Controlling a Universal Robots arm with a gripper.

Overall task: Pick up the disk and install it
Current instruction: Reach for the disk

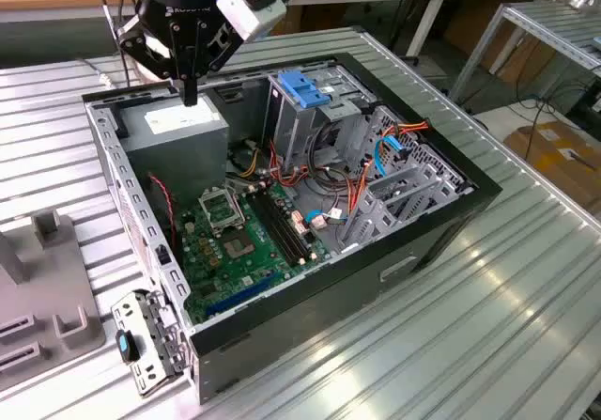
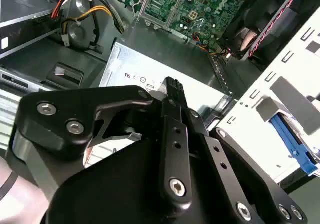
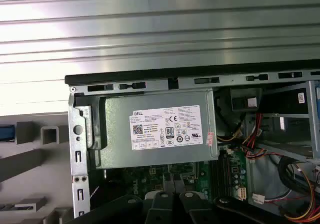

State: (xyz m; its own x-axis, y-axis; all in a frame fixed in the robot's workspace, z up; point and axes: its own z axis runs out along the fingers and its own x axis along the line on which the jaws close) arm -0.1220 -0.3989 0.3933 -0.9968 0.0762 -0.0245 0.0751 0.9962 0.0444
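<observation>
Gripper (image 1: pixel 191 99) was held over the power supply (image 1: pixel 178 129), fingers pressed together, nothing gripped. Disk (image 3: pixel 4 132) was judged, w/ doubt, the blue-edged item by the grey fixture (image 1: pixel 42 293) outside the case (image 1: pixel 376 279), toward the exterior view's left of gripper; long axis couldn't be told.

Power supply (image 1: pixel 178 131) inside computer case (image 1: pixel 449 221), motherboard (image 1: pixel 235 241) beside it, case on table (image 1: pixel 498 345)

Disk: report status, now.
Pincer shut, empty, over grey power supply box. Disk not in grasp. Computer case open, nothing blocking the pincer.
</observation>
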